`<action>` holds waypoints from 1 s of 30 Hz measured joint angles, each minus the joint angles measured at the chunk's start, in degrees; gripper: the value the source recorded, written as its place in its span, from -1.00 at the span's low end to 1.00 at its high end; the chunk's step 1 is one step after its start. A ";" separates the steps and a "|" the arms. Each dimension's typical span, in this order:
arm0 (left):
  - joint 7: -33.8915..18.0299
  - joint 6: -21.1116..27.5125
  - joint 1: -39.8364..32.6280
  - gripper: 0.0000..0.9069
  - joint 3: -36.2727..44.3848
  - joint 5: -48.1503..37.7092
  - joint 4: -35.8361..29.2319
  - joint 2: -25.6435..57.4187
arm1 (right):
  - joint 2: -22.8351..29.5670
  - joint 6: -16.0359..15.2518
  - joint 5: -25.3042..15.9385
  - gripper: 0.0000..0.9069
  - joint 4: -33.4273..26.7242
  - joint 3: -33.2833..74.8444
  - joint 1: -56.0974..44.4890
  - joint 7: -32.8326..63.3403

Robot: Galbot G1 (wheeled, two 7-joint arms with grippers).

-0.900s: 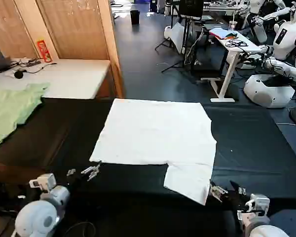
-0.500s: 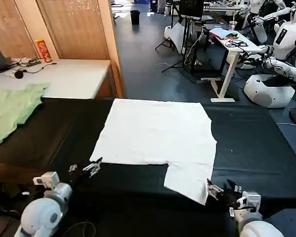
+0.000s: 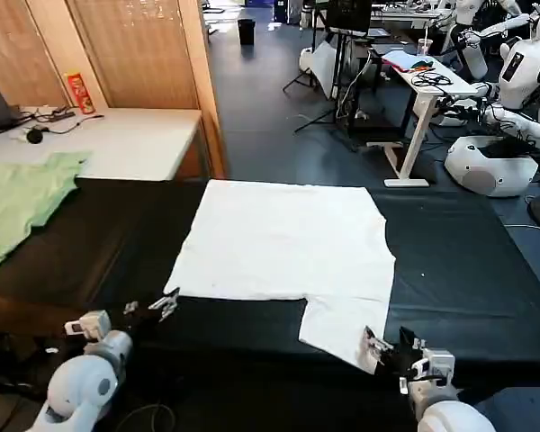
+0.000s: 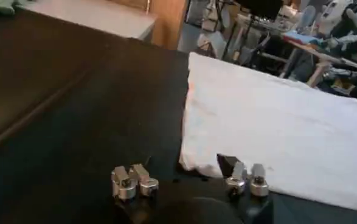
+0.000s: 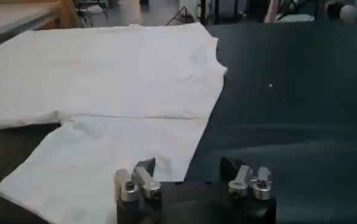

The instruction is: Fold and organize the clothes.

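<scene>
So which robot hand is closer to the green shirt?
Left. The left gripper sits by the near-left corner of the white T-shirt, on the same side as the light green garment. The right gripper is at the sleeve on the far side.

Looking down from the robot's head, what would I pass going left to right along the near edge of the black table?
Left pincer → near left corner of the white T-shirt → its sleeve → right pincer, open at the sleeve's corner.

The head camera looks down over both grippers, while each wrist camera peers low past its fingertips across the shared white T-shirt (image 3: 288, 243).
</scene>
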 joint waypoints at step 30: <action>-0.42 -2.79 15.18 -0.83 -5.69 1.46 -14.89 1.29 | -1.25 5.52 1.09 -0.94 10.22 3.63 -8.23 0.31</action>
